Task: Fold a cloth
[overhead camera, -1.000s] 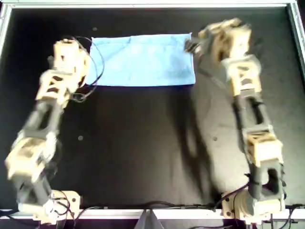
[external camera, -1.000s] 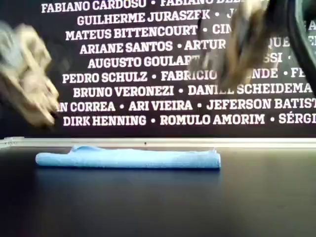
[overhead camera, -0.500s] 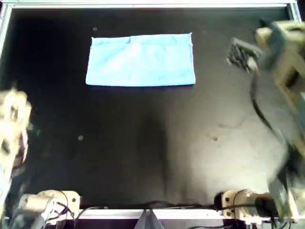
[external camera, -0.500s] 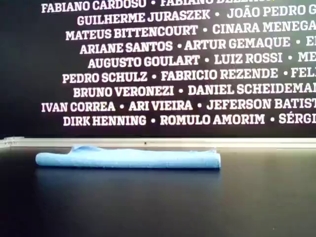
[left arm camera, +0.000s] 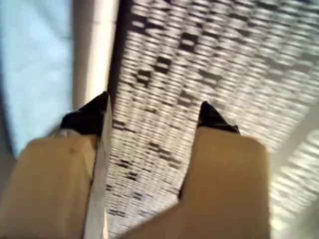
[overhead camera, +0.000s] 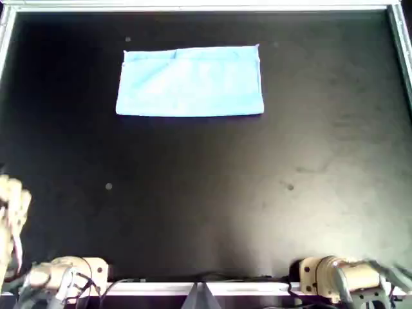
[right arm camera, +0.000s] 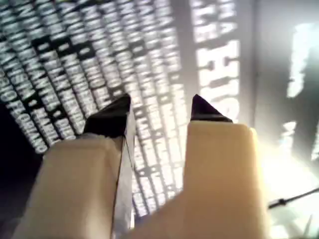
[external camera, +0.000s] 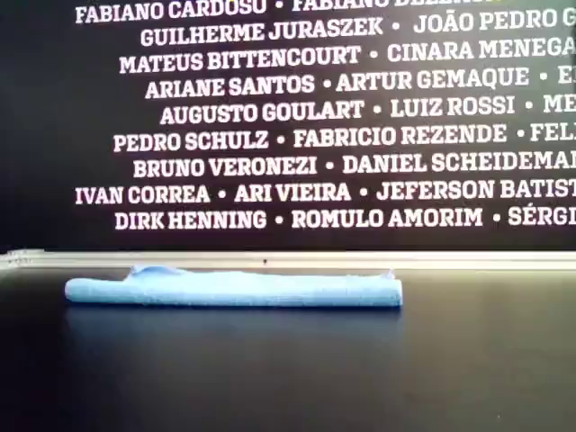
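The cloth [overhead camera: 190, 81] is a light sky-blue rectangle lying folded and flat on the black table, near the far edge in the overhead view. In the exterior view the cloth [external camera: 234, 290] is a low blue strip with nothing touching it. My first gripper [left arm camera: 152, 117] is open and empty, and faces the wall of printed names. A blurred pale blue patch [left arm camera: 30, 64] shows beside it; I cannot tell if it is the cloth. My second gripper [right arm camera: 160, 114] is open and empty, and also faces the lettered wall. Part of one gripper shows, blurred, in the overhead view; neither shows in the exterior view.
A blurred piece of an arm [overhead camera: 9, 212] shows at the overhead view's left edge. Two arm bases [overhead camera: 64, 277] [overhead camera: 335, 278] stand at the near edge. A metal frame [overhead camera: 206, 6] rims the black table [overhead camera: 206, 193]. The wall of names [external camera: 306, 117] stands behind.
Both arms have drawn back from the cloth's two ends toward the near edge and mostly out of the overhead view. The cloth has not moved.
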You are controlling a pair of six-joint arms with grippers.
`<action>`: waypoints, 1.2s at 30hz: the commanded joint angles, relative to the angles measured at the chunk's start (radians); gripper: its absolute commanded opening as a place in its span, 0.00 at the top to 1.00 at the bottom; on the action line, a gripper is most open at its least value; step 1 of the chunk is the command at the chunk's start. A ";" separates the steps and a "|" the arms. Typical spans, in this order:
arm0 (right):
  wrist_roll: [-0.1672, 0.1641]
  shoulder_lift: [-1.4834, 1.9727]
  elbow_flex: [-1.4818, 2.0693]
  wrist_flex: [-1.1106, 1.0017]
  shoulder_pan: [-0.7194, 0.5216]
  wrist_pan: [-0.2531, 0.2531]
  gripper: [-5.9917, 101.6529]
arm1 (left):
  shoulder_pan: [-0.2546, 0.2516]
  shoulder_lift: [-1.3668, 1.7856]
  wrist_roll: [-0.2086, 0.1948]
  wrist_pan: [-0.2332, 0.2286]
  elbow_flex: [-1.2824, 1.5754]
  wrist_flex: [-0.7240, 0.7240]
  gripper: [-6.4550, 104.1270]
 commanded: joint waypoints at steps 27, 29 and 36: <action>-0.043 -1.088 0.626 -1.114 0.023 0.058 0.49 | 0.002 -0.109 0.160 0.000 1.048 -1.331 0.37; -0.043 -1.124 0.626 -1.158 0.026 0.058 0.46 | -0.003 -0.221 0.161 0.005 1.045 -1.333 0.34; -0.041 -1.249 0.574 -1.201 0.132 0.074 0.33 | -0.074 -0.727 0.178 0.092 0.781 -1.335 0.18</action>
